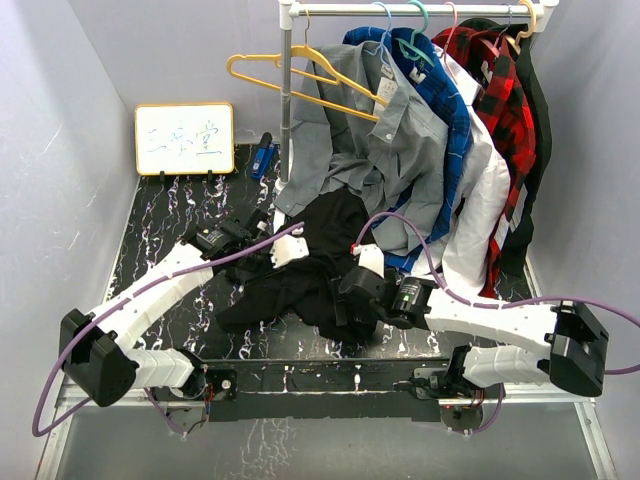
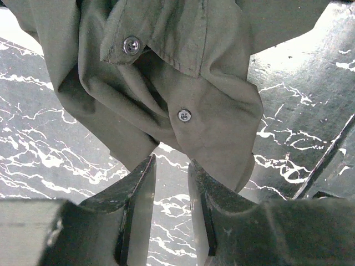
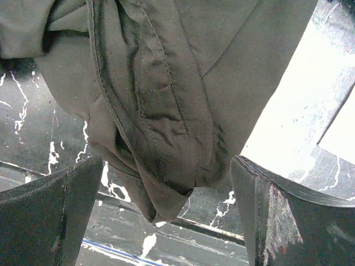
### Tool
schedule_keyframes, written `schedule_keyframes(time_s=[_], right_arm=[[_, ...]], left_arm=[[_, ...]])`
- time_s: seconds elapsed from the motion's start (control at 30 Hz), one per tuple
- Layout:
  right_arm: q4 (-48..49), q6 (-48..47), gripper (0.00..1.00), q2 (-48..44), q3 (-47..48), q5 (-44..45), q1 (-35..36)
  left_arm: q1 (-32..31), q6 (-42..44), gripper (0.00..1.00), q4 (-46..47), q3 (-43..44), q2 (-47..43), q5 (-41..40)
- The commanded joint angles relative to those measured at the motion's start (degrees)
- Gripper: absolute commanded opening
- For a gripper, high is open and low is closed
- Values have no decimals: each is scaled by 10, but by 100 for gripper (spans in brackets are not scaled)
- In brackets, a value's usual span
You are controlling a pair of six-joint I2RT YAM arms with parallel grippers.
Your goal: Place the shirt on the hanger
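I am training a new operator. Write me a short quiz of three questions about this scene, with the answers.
1. Where does the yellow hanger hang?
2. True or false: the right gripper is shut on the black shirt.
3. The left gripper is: A shut on the shirt; B slightly open, holding nothing; C out of view.
Key: 1 on the rack rail; 2 false, it is wide open around a fold; 3 B.

In the overhead view, the right gripper's [image 1: 350,298] dark fingers blend into the shirt [image 1: 320,262] and cannot be made out. Both wrist views cut the shirt off at their top edge. The whiteboard [image 1: 185,138] scribble is too small to read, and the blue thing [image 1: 263,158] beside it is too small to identify.
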Motion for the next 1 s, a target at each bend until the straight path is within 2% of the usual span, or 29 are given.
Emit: schedule_keyframes(time_s=[0.0,0.13,0.33,0.47,0.53,0.6,0.73,0.97], right_arm=[[5,31,98,2,0,15,7],[18,35,90,6,-12,24,7],[38,27,65,44,-9,23,6],[50,17,56,67,0,30,6],[52,11,45,74,7,39,6],[50,5,27,74,15,52,6],[32,-9,0,53,37,71,1],[74,-1,0,-62,-9,-41,-93]], left_arm=[[3,-20,28,21,-3,-9,8],[3,-29,29,17,4,1,34],[3,-41,29,22,1,10,52],[3,-43,29,23,-2,10,54],[3,-43,28,22,-3,11,54],[3,-45,28,19,-4,12,60],[1,-51,29,17,-2,10,69],[-58,-35,31,114,-39,9,-81]])
